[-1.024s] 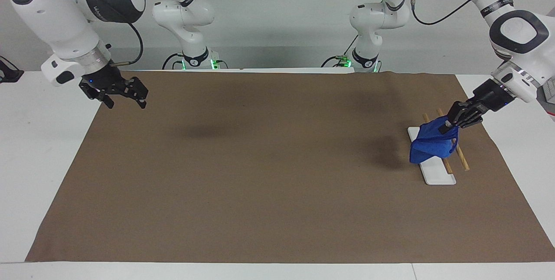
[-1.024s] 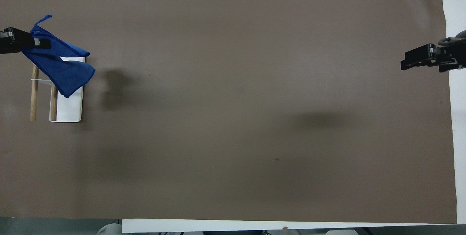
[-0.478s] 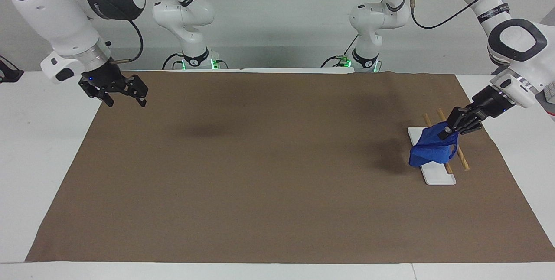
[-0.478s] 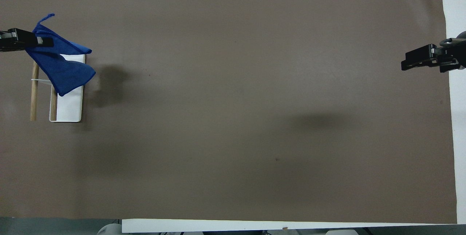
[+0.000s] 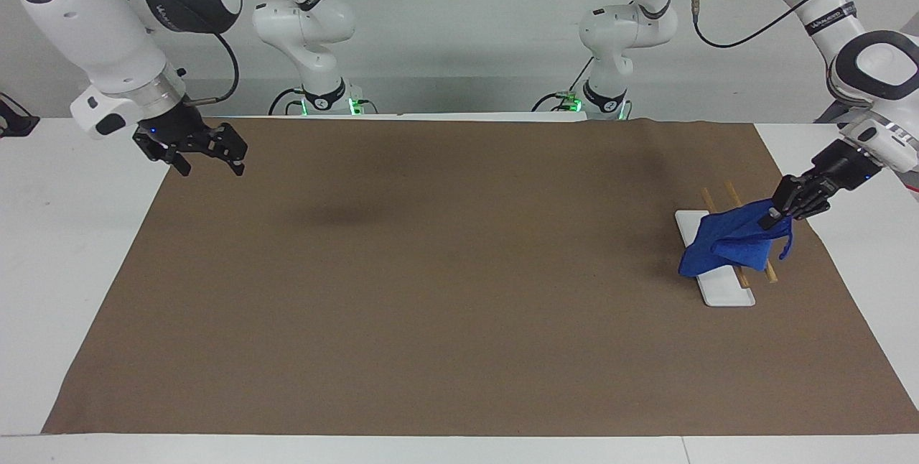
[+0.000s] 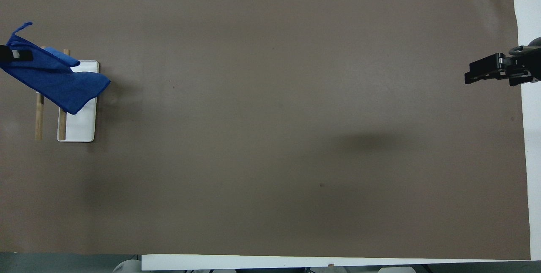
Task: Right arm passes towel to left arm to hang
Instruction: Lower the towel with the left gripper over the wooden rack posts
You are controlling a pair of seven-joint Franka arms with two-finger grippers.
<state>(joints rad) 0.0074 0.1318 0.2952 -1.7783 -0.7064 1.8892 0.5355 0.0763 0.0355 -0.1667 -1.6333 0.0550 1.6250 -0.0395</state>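
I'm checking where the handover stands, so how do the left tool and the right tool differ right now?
The left tool is shut on the towel; the right tool is open and holds nothing. The left tool is over the rack at the left arm's end of the table; the right tool waits over the brown mat's edge at the right arm's end. Both are black and raised off the table.

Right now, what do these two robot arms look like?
Both are white and jointed, with black cables and black two-finger grippers. The right arm has a glossy black lettered cover, a silver wrist ring and a blue light. The left arm bears a dark grey ring patch.
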